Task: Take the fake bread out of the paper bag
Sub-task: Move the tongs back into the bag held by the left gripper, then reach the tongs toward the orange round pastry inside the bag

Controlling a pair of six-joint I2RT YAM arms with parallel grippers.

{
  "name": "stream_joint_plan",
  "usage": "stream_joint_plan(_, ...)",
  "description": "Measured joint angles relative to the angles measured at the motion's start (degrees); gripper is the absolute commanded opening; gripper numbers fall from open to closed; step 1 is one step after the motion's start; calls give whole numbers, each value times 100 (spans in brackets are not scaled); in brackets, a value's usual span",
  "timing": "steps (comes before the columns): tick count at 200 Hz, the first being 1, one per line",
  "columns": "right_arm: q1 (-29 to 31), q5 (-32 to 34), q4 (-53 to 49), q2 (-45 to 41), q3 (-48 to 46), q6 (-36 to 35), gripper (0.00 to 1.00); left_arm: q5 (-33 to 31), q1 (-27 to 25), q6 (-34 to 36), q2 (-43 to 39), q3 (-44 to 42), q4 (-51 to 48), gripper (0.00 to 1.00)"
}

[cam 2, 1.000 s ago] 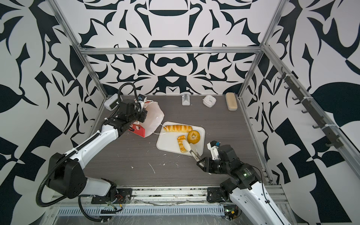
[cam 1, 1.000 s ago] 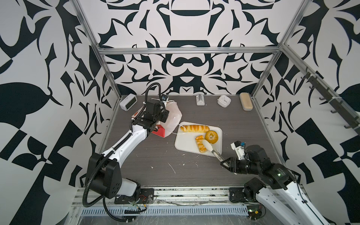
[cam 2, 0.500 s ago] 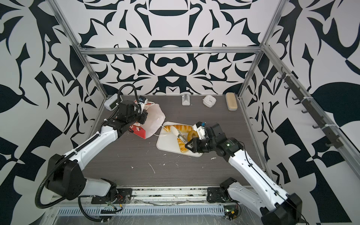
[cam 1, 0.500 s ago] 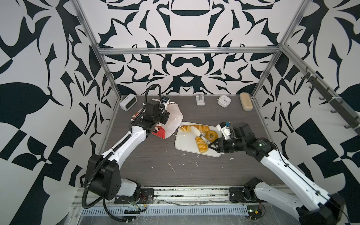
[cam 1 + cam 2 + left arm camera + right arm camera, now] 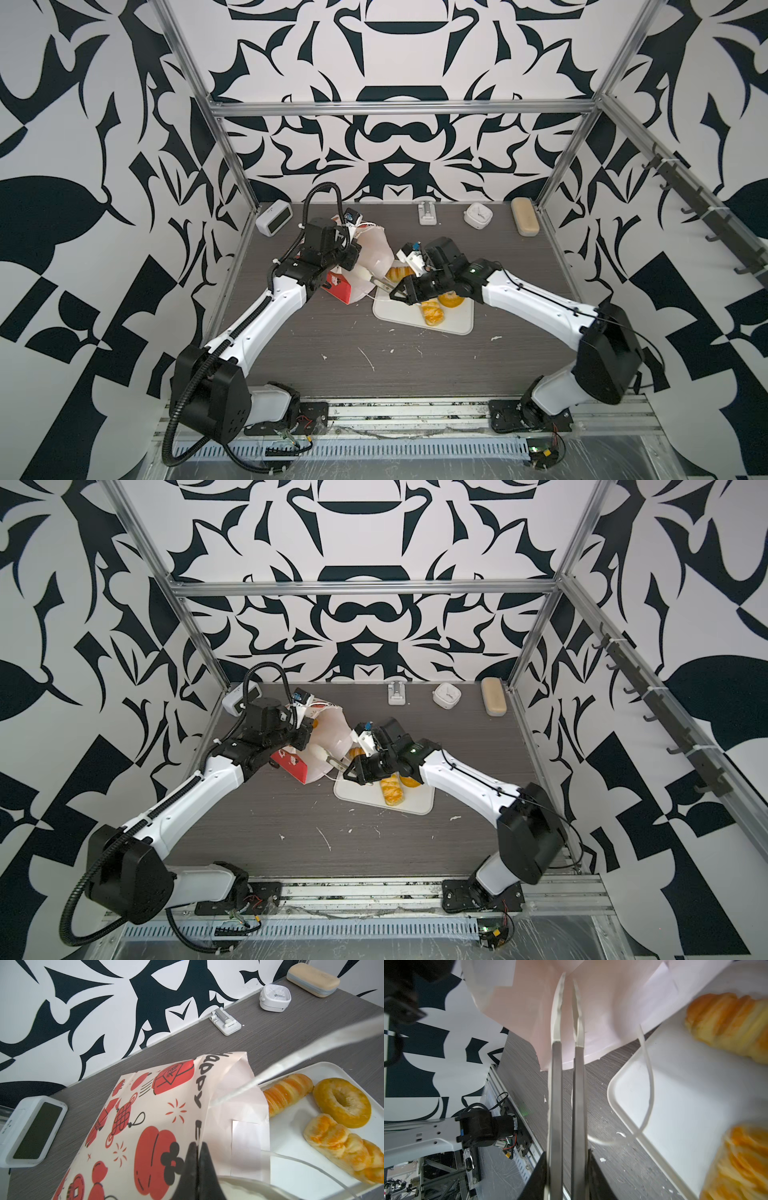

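The paper bag [image 5: 376, 253] [image 5: 145, 1115] lies tilted on the table, its white mouth facing the white tray [image 5: 457, 326]. My left gripper [image 5: 353, 254] [image 5: 198, 1144] is shut on the bag's rim. On the tray lie three pieces of fake bread: a striped loaf [image 5: 288, 1093], a ring bagel [image 5: 342, 1103] and a twisted pastry [image 5: 342, 1147]. My right gripper [image 5: 397, 291] [image 5: 566, 1153] is shut on metal tongs [image 5: 556, 1084]. Their white tips [image 5: 365, 274] reach into the bag's mouth, close together with nothing between them. What the bag holds is hidden.
Along the back wall stand a white clock [image 5: 274, 216], a small white stand [image 5: 427, 212], a small square white clock [image 5: 478, 215] and a beige oblong case [image 5: 525, 216]. A white cord handle [image 5: 648, 1076] loops over the tray's corner.
My right arm has swung from the front right across the tray to the bag's mouth, and the tongs' arms have closed in. The left arm and the bag have shifted and turned slightly.
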Motion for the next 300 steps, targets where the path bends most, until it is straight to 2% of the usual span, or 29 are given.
stream_joint_plan(31,133,339,-44,640,520,-190,30,116,-4,-4,0,-50,-7,0)
stream_joint_plan(96,170,769,39,1399,1316,-280,39,138,-87,-2,-72,-155,-74,0)
stream_joint_plan(215,170,844,949,1718,1410,804,42,79,-195,85,-446,-225,-299,0)
stream_joint_plan(300,192,887,986,2275,1790,1329,41,-17,-212,92,-426,-225,-341,0)
